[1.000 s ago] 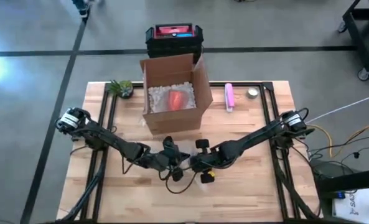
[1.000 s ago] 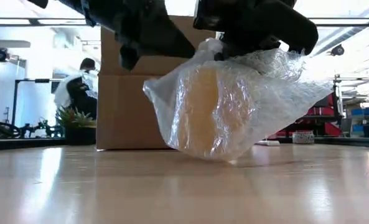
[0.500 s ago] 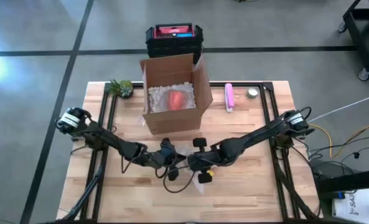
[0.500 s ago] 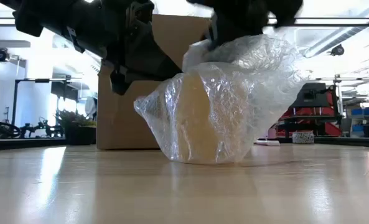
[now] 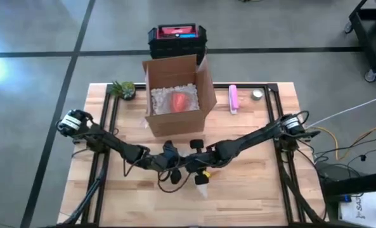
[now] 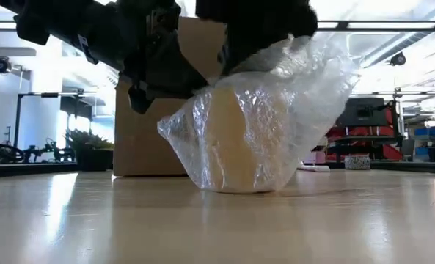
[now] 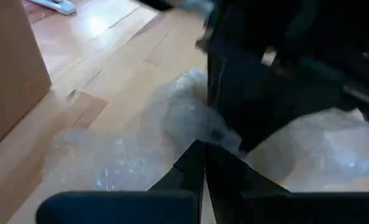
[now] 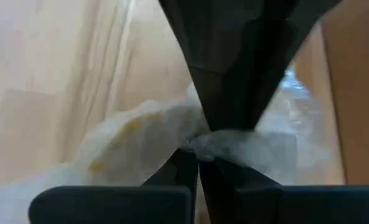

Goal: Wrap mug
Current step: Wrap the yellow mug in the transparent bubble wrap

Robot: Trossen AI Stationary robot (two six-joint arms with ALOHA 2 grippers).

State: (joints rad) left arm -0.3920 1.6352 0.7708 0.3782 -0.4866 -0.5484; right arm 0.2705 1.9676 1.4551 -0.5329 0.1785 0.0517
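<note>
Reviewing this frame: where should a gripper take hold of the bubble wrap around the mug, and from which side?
Probably at the gathered bubble wrap above the yellow mug, coming from above. The mug sits on the table and the loose film bunches there; the right gripper already pinches that bunch.

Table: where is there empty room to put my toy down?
Bare wood lies along the table's near edge, and at both front corners. The middle is crowded: both tools, left and right, pinch the wrap. The box fills the back.
</note>
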